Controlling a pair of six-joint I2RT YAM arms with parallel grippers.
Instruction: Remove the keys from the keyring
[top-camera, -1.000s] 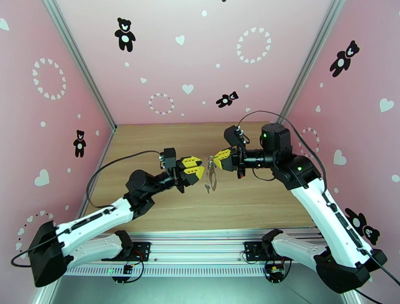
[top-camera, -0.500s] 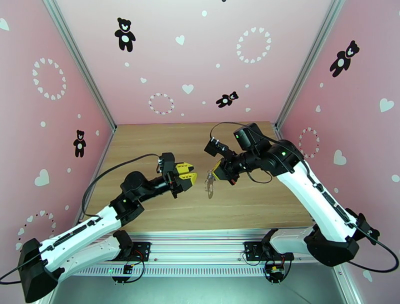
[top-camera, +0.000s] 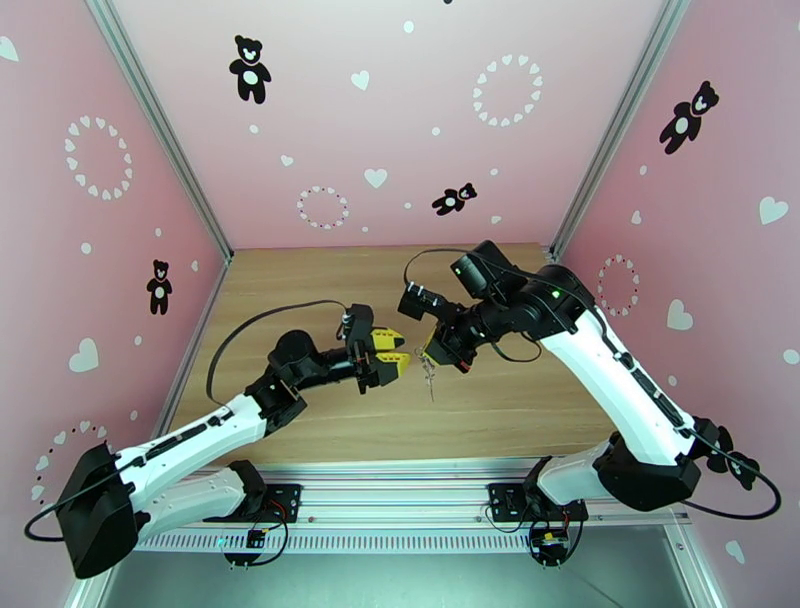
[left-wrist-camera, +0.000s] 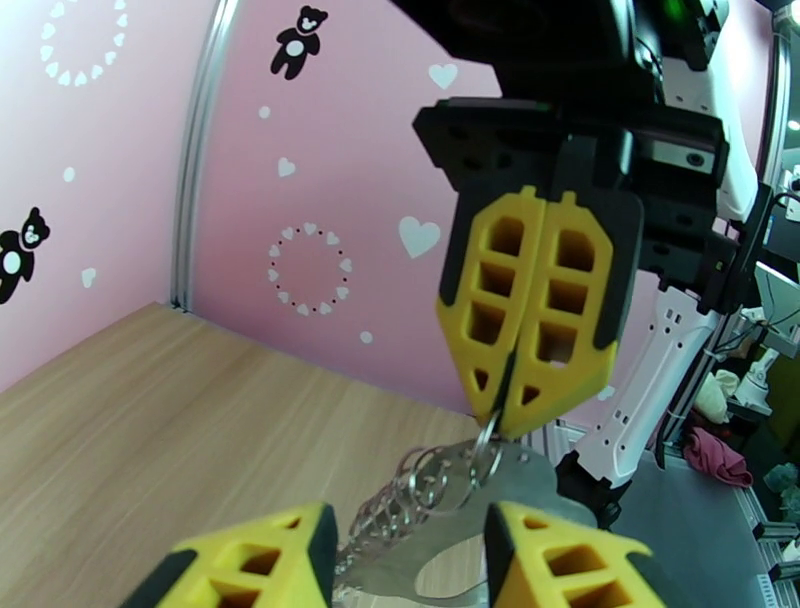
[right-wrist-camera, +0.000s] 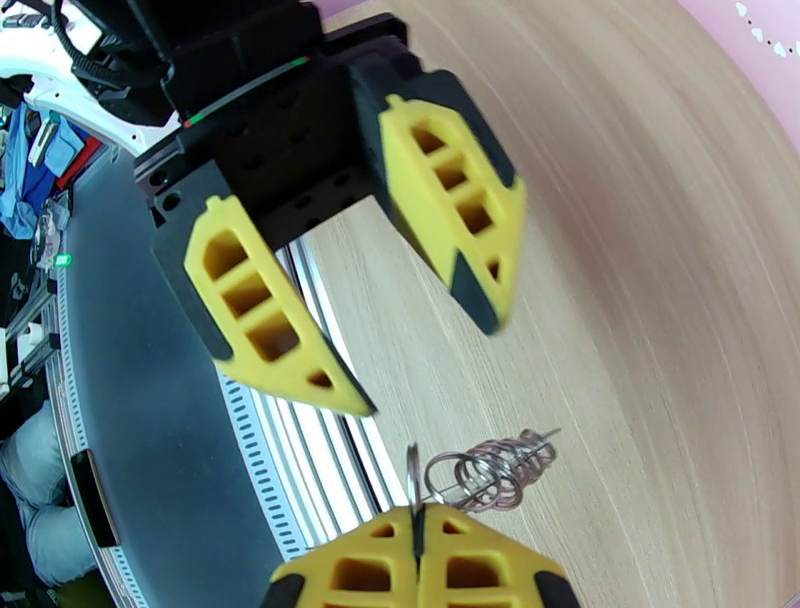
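While your right fingers (left-wrist-camera: 490, 290) clamp the keyring (left-wrist-camera: 445, 475) by one thin link, your left fingers (left-wrist-camera: 255, 565), spread apart, could bump it loose onto the worktop (left-wrist-camera: 150, 430).

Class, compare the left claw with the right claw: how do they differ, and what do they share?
The left claw is open and empty; the right claw is shut, pinching the keyring. The left claw points sideways; the right claw points downward. Both have yellow fingers.

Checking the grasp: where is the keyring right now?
Top view, centre: the keyring hangs from the shut right gripper, directly facing the open left gripper.
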